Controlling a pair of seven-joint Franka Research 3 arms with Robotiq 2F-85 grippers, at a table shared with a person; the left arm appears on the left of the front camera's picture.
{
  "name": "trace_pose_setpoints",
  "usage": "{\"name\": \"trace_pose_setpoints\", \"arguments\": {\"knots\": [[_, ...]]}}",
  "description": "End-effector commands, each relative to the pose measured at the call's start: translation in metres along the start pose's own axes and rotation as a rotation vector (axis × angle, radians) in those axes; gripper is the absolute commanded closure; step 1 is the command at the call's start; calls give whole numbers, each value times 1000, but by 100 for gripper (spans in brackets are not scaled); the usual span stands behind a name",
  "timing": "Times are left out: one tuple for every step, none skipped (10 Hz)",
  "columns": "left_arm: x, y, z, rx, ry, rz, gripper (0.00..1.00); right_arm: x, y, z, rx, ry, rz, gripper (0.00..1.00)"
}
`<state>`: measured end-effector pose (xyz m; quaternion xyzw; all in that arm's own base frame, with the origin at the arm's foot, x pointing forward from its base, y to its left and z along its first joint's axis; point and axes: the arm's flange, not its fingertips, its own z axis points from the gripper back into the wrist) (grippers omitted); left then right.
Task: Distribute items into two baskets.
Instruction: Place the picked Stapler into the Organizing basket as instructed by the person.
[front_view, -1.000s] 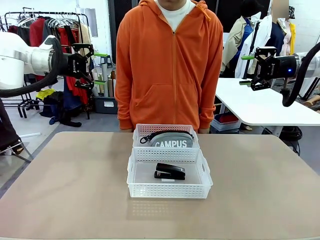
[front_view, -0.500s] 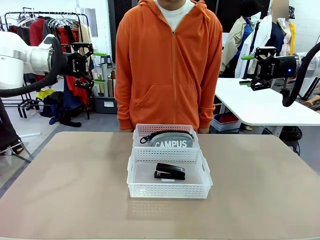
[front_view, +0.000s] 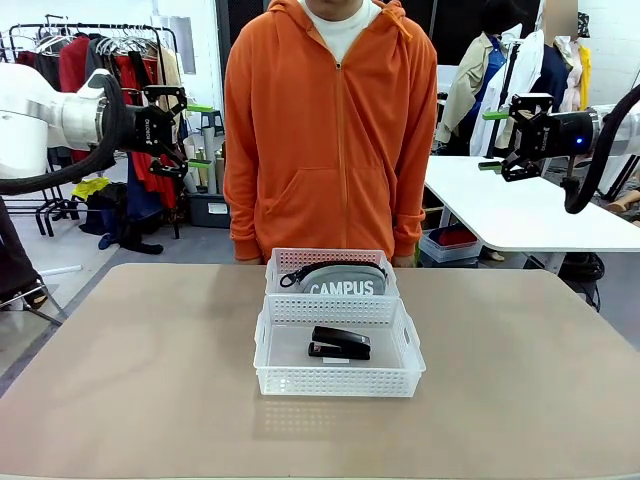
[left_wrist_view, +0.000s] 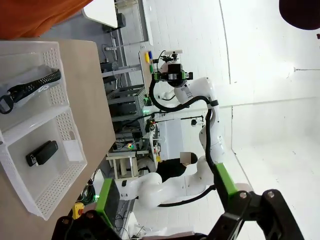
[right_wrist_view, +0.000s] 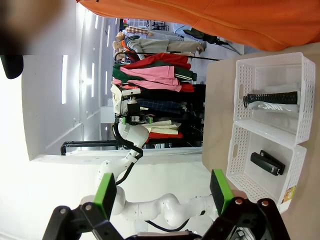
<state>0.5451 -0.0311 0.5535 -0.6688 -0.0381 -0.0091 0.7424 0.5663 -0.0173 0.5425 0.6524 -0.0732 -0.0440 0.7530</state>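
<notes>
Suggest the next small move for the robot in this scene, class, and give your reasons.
Probably none beyond holding position: the pouch already lies in the far basket and the stapler in the near basket, one item each. The left gripper and right gripper hang open, raised well off the table.

Even indoor lighting; front view sharp, wrist views overexposed and distorted.

The front view is bright and evenly lit from above, with soft, faint shadows below the nearer basket (front_view: 338, 345) on the table (front_view: 140, 370). Focus holds across the frame. Both wrist views show strong wide-angle curvature toward the edges. White walls blow out to featureless glare at the right of the left wrist view and the left of the right wrist view. Dark, blurred patches sit in their upper corners.
</notes>
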Motion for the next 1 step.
{"name": "trace_pose_setpoints", "arguments": {"knots": [[-1,-2,1,-1,-2,9,0,0,3,0,6,-2,5,0]]}}
